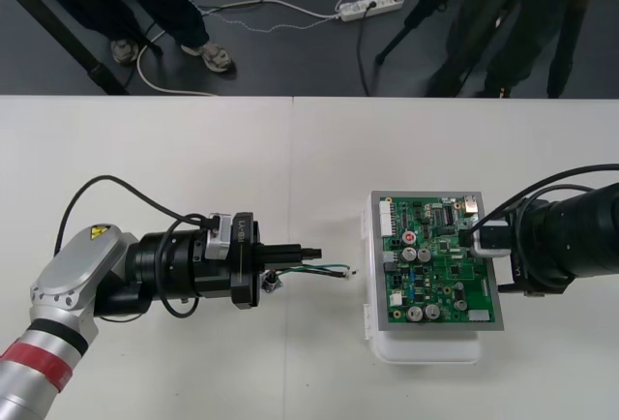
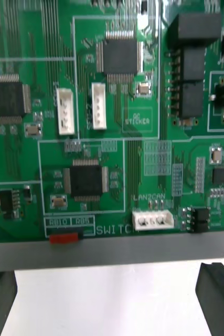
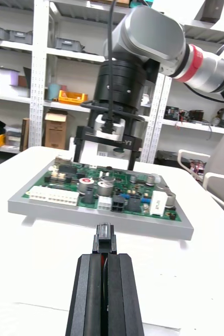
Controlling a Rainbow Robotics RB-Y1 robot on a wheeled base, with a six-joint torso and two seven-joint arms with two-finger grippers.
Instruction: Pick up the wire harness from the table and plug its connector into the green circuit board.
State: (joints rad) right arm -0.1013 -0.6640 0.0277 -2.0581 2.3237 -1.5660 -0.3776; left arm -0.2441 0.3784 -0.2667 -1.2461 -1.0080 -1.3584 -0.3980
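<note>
Left hand points across the table at the board, well short of it. Its fingers are pressed together on the harness, with the black plug sticking out at their tips toward the board. The wires run beside the fingers and past the tips, ending just short of the white base under the board. Right hand stands at the board's right edge, its fingers spread wide and gripping nothing.

The place is a lab, with a power strip, loose cables and tripod legs on the dark floor beyond the table.
</note>
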